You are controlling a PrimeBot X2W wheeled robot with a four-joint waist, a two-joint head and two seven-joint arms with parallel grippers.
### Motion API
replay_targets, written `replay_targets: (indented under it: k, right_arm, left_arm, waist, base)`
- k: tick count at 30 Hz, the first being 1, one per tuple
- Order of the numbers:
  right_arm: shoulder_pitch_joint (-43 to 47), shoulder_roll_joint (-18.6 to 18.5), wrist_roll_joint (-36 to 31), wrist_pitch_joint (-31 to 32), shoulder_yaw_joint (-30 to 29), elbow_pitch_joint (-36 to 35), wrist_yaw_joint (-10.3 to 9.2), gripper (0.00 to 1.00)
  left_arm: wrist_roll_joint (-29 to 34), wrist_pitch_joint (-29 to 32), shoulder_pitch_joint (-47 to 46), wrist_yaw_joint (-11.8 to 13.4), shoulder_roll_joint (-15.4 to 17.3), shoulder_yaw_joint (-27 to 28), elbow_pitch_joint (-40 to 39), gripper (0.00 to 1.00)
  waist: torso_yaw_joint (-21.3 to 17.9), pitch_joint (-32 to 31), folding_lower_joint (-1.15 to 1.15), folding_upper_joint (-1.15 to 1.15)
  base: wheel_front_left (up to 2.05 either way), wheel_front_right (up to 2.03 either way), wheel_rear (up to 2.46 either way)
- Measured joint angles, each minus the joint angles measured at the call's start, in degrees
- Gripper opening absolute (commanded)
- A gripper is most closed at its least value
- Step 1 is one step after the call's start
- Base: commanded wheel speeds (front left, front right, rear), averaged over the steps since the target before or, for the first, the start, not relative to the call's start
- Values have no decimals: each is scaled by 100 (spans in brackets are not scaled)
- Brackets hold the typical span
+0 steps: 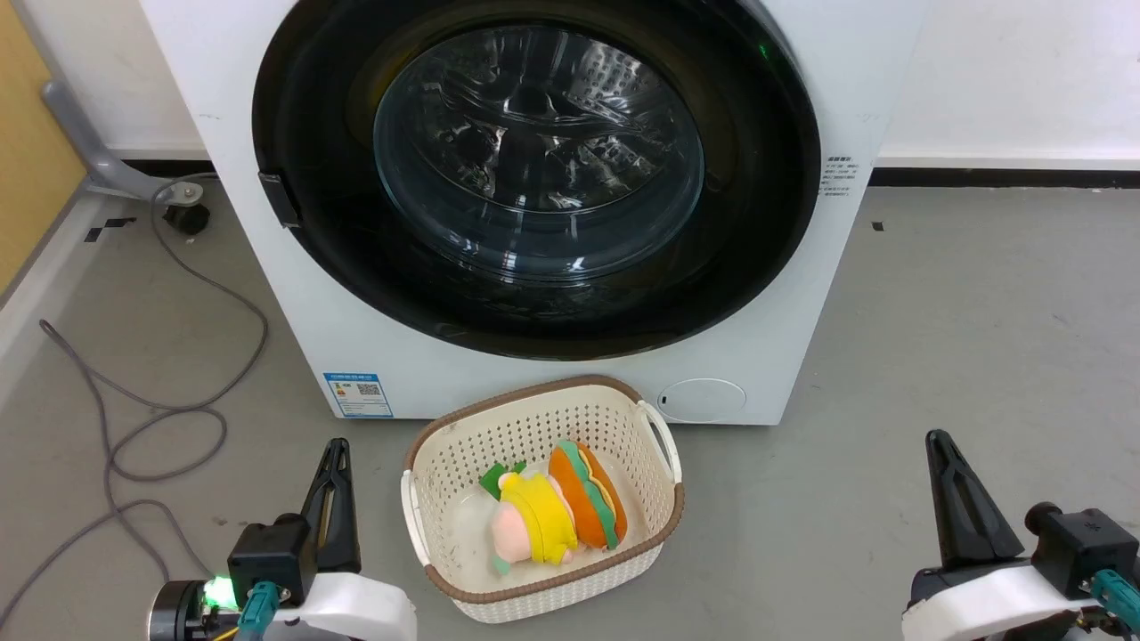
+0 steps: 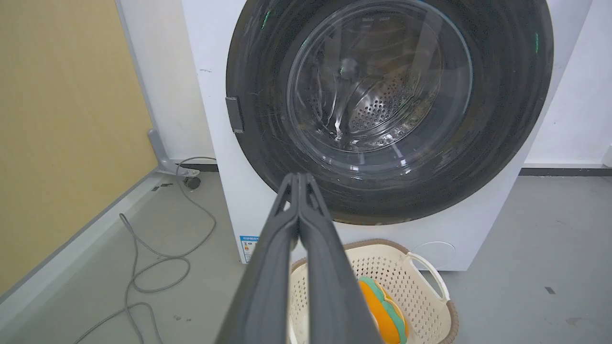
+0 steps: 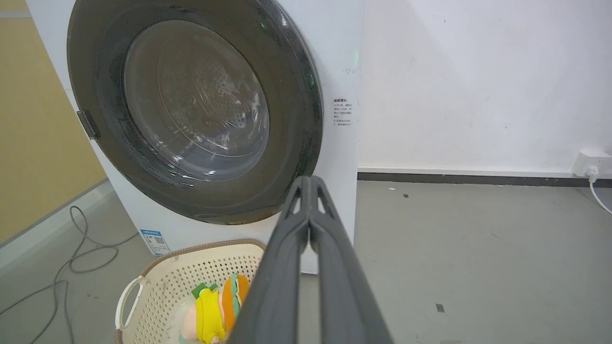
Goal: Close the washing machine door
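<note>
The white washing machine (image 1: 802, 294) stands straight ahead. Its round glossy black door (image 1: 757, 223) lies flat against the front, the clear bowl window (image 1: 539, 151) showing the steel drum behind. The same door (image 2: 502, 143) faces the left wrist view and the door (image 3: 296, 138) shows at an angle in the right wrist view. My left gripper (image 1: 337, 445) rests low at the lower left, shut and holding nothing. At the lower right my right gripper (image 1: 935, 438) is shut and empty too. Both stay well short of the machine.
A cream perforated basket (image 1: 445, 463) with plush toys (image 1: 552, 512) sits on the floor between the grippers, right before the machine. A grey cable (image 1: 178, 401) loops on the floor at left. A wall socket (image 3: 593, 165) is at far right.
</note>
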Motion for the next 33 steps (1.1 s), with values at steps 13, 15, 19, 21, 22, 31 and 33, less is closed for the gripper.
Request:
replay_targets:
  k: [13,15,19,21,22,31,33]
  right_arm:
    - [0,0,-83,152,48,-64,0,0]
    - [0,0,-87,192,55,-77,0,0]
    - [0,0,-124,221,71,-98,0,0]
    - [0,0,-125,252,78,-111,0,0]
    - [0,0,-125,259,82,-116,0,0]
    - [0,0,-181,374,122,-164,0,0]
    - [0,0,-186,394,129,-174,0,0]
  left_arm:
    - [18,153,0,-53,0,29,-64,0]
    - [19,187,0,-58,0,35,-69,0]
    - [53,223,0,-100,0,46,-88,0]
    - [54,238,0,-101,-1,51,-97,0]
    - [57,247,0,-102,-1,55,-101,0]
    - [59,357,0,-153,-2,75,-156,0]
    - [60,391,0,-154,-2,79,-160,0]
  waist:
    - [3,-4,0,0]
    - [3,-5,0,0]
    - [4,-6,0,0]
    - [5,-7,1,0]
    - [5,-7,0,0]
    - [7,-10,0,0]
    - [8,-11,0,0]
  base:
    - [0,0,0]
    - [0,0,0]
    - [0,0,0]
    - [0,0,0]
    - [0,0,0]
    - [0,0,0]
    - [0,0,0]
